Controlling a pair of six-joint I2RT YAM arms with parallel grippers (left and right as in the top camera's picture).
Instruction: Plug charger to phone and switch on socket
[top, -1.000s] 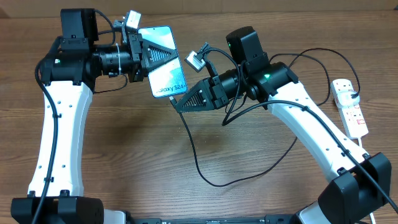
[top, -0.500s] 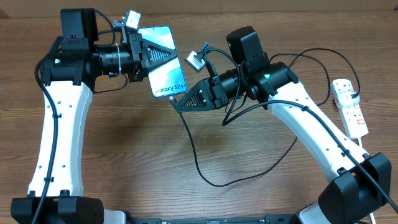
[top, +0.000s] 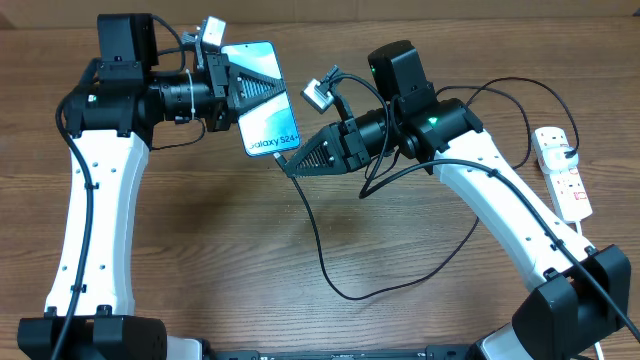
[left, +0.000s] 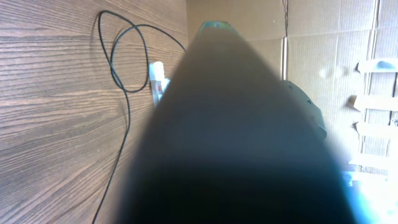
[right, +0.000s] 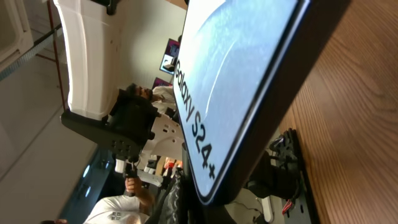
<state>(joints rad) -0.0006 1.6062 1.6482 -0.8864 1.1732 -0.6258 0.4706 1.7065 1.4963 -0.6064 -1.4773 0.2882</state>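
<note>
Above table (top: 200, 250), left gripper (top: 243, 95): clamped on phone (top: 270, 130)
Right gripper (top: 290, 166): pinching charger (top: 313, 240) tip by phone's lower end
Socket (top: 562, 172): far right

In the left wrist view the phone (left: 236, 137) is a dark, unfocused wedge that fills most of the picture and runs off the bottom edge. It covers most of the socket (left: 158, 79), leaving only a white sliver. The charger (left: 122, 68) leaves at the lower edge. In the right wrist view the phone's top part is cut off. From overhead the plug tip is visible where the right fingers (top: 318, 156) meet the phone's lower end. The socket's switches are too small to read.
</note>
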